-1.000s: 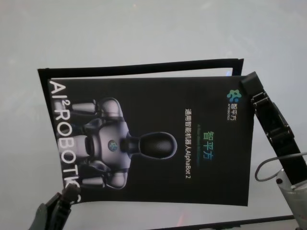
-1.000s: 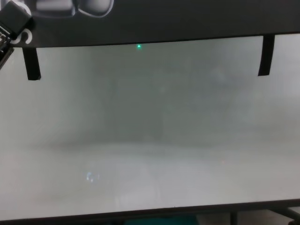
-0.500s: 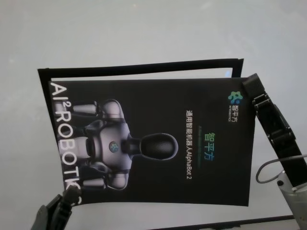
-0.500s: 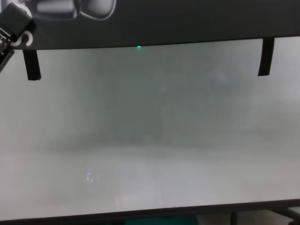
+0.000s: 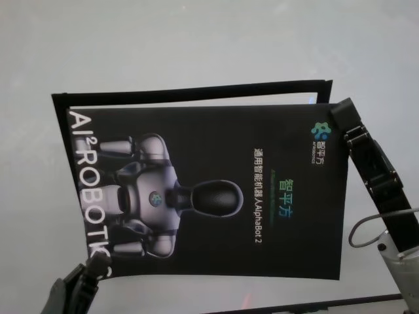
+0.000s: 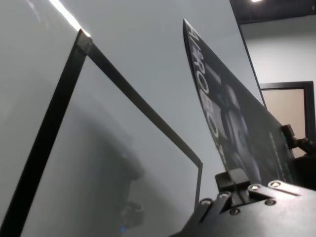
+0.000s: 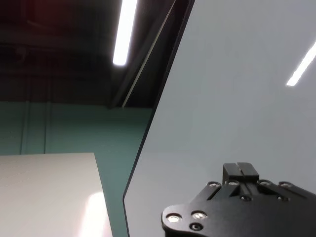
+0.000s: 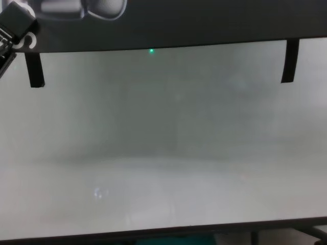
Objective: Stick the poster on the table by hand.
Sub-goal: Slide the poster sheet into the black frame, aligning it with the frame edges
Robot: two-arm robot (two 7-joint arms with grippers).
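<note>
The poster (image 5: 209,190) is a glossy black sheet with a silver-grey robot figure and white letters. It hangs in the air, tilted above the white table (image 5: 196,39). My left gripper (image 5: 93,265) is shut on the poster's near left corner. My right gripper (image 5: 340,114) is shut on its far right corner. In the chest view the poster's lower edge (image 8: 204,23) crosses the top, with the left gripper (image 8: 15,25) at its corner. In the left wrist view the poster (image 6: 232,108) stands clear of the table.
A thin black rectangular outline (image 5: 196,90) is marked on the table under the poster's far edge; it also shows in the left wrist view (image 6: 138,103). Two black tape strips (image 8: 34,69) (image 8: 290,61) on the table run under the poster's lower edge. The table's dark front edge (image 8: 163,229) is near.
The poster dipped very slightly and came back. Both grippers keep their hold in the same places.
</note>
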